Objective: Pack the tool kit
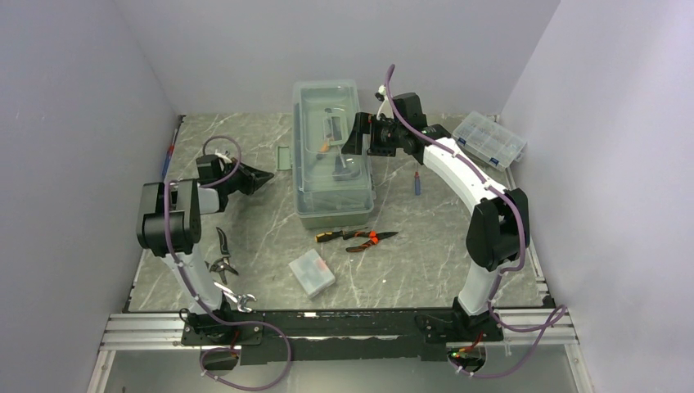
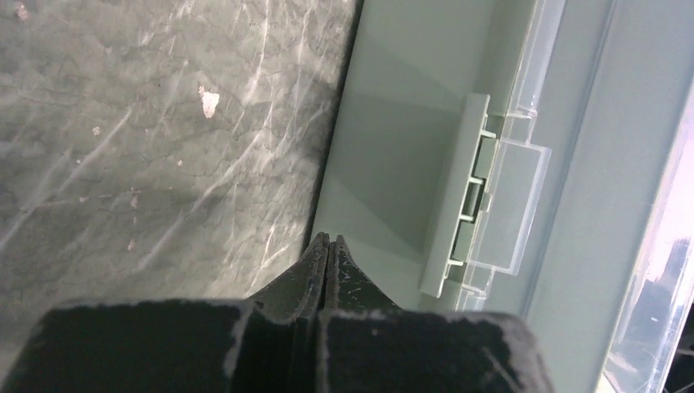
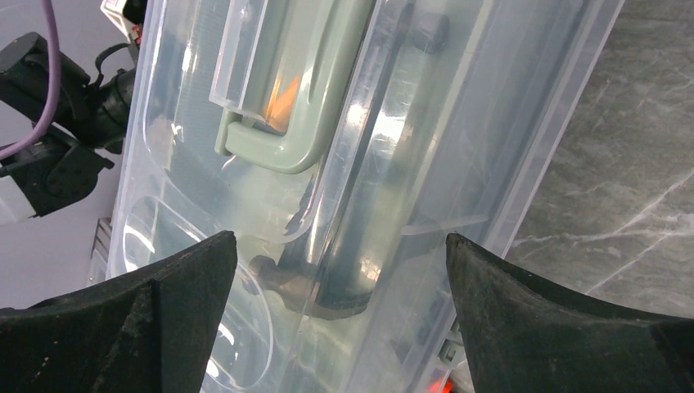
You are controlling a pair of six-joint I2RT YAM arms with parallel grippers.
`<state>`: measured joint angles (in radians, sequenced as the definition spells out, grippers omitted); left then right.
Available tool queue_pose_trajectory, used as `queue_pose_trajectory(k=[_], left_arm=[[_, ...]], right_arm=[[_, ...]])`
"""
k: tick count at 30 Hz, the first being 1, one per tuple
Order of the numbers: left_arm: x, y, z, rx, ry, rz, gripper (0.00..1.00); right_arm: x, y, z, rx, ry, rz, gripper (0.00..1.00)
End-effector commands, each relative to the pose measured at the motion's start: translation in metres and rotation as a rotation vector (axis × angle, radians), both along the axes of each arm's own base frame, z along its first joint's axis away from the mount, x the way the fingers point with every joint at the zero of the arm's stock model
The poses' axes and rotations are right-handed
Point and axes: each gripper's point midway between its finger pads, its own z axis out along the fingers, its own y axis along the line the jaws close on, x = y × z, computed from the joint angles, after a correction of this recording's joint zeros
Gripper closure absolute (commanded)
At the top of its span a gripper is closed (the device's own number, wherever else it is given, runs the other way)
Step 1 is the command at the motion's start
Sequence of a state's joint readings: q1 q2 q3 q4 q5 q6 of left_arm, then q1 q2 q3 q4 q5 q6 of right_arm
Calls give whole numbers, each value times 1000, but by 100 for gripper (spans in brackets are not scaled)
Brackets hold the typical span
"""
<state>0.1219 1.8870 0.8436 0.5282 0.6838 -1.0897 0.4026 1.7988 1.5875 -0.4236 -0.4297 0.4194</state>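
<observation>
Grey marbled surface [image 1: 425, 270] is carrying everything. Closest to the arms, a small clear case [image 1: 312, 273] and some metal bits [image 1: 223, 266] are lying loose. A little farther out, the orange-handled pliers [image 1: 360, 238] are waiting just in front of the tool kit [image 1: 327, 196].

The tool kit is sitting in the middle of the surface, toward the back, with its clear lid [image 3: 491, 123] down. Its long side is running from near to far, and its green handle [image 3: 270, 139] is running the same way. Its latch [image 2: 458, 205] is facing left, toward the left arm [image 1: 168, 217].

The left jaws are pressing tight together and holding nothing. Their tip is pointing at the bottom of the green wall, near the latch. I cannot tell if it is touching.

The right arm [image 1: 458, 172] is reaching over the lid. The right jaws are spreading wide over the lid's right edge and gripping nothing.

I am guessing the box is being closed, though tools are lying outside it. Next, the closed tip is going to need to push the loose latch flap shut. The box is light plastic, so it may be sliding if nothing is holding it.

Farthest back, a flat clear organizer [image 1: 489, 139] is resting by the right wall.
</observation>
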Motion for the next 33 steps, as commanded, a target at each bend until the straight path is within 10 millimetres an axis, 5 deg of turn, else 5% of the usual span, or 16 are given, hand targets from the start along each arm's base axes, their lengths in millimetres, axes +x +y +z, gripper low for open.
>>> queue_pose_trajectory(k=[1,14,25,33], left_arm=[[17,-11,12,-32,-77,-31,100],[40,-80,14,-160,-138,-132,100],[67,-67,67,-182,-518,-104,100],[55,-75,100,-253,-648,-140,100]], right_arm=[[-1,-1,30,19,-66,17,1],[4,6,26,31,-47,34,1],[2,13,14,53,-9,58,1],[4,11,16,45,-11,53,1]])
